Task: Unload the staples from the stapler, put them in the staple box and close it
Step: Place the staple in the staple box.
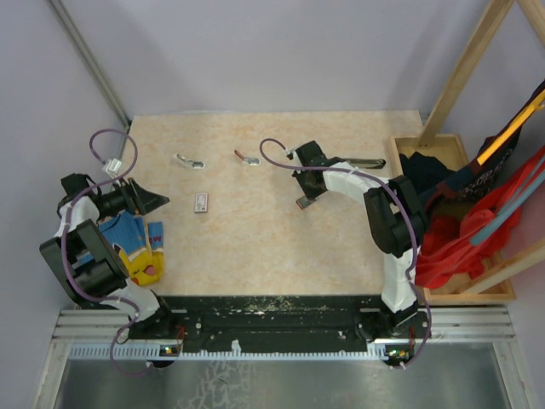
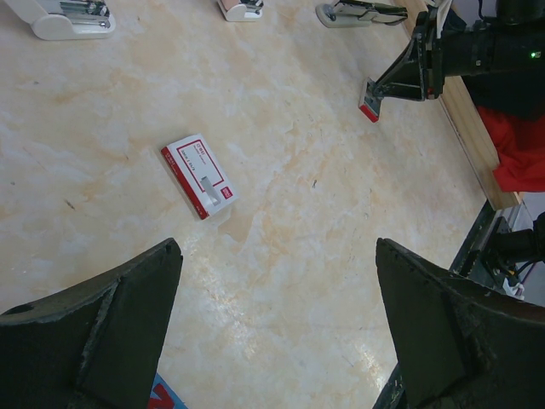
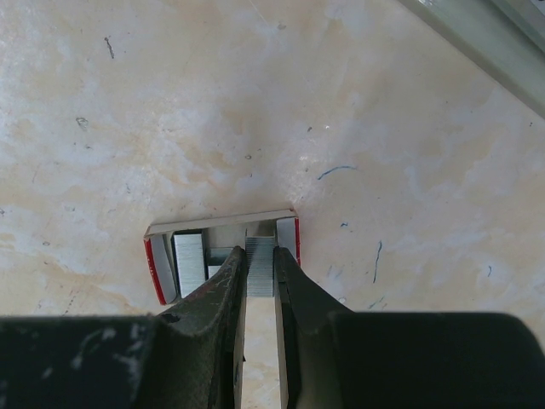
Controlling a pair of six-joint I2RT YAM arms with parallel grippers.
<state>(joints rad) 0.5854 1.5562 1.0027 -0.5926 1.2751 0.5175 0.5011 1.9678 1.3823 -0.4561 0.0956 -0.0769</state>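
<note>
The stapler (image 1: 364,160), slim with a dark top arm and grey base, lies at the back right of the table; it also shows in the left wrist view (image 2: 358,12). My right gripper (image 3: 260,254) is shut on a grey strip of staples (image 3: 261,271) and holds its end inside a small open red-sided box (image 3: 160,271) on the table. Another staple strip (image 3: 189,262) lies in that box. In the top view my right gripper (image 1: 305,199) is at mid-table, left of the stapler. My left gripper (image 2: 277,247) is open and empty above the left side of the table (image 1: 158,201).
A red-and-white rectangular box (image 1: 201,202) lies between the arms (image 2: 197,175). Two small white-and-silver pieces (image 1: 189,160) (image 1: 249,158) lie at the back. A blue-and-yellow cloth (image 1: 140,243) lies under the left arm. A wooden crate with red cloth (image 1: 464,247) borders the right edge.
</note>
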